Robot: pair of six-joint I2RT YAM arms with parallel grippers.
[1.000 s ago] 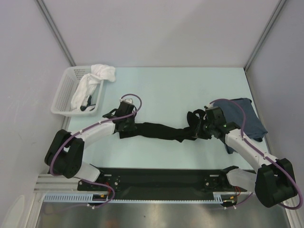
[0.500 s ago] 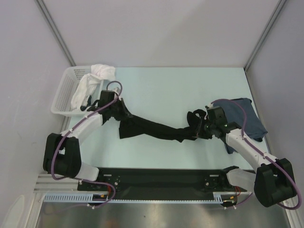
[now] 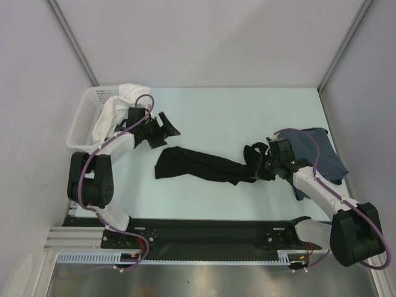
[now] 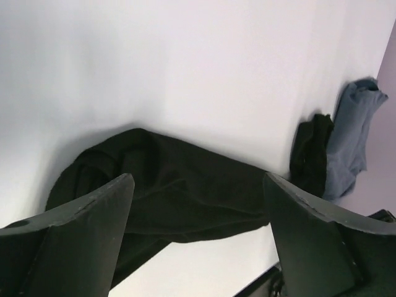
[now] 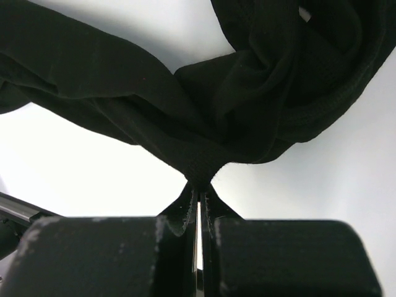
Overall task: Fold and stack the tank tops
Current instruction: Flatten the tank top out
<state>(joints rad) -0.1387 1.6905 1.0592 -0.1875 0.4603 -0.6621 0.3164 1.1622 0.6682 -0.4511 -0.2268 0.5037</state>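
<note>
The black tank top (image 3: pixel 198 164) lies stretched in a rumpled band across the middle of the table, left end flat on the surface. My right gripper (image 3: pixel 260 166) is shut on its bunched right end; in the right wrist view the fingertips (image 5: pixel 199 185) pinch a fold of the black tank top (image 5: pixel 185 93). My left gripper (image 3: pixel 167 127) hangs open above and to the left of the cloth, holding nothing. Its wrist view shows the black tank top (image 4: pixel 173 192) beyond the spread fingers (image 4: pixel 80 247). The slate-blue tank top (image 3: pixel 318 151) lies folded at the right edge, also visible as the slate-blue tank top (image 4: pixel 352 142).
A white lattice basket (image 3: pixel 83 117) stands at the back left with a white cloth (image 3: pixel 127 96) draped over its rim, close behind my left arm. Grey walls enclose the table on three sides. The arms' black base rail (image 3: pixel 204 232) runs along the near edge.
My left gripper opened and let go of the black top's left end, then swung up and left toward the basket. The released end dropped flat. The right arm stayed put.
</note>
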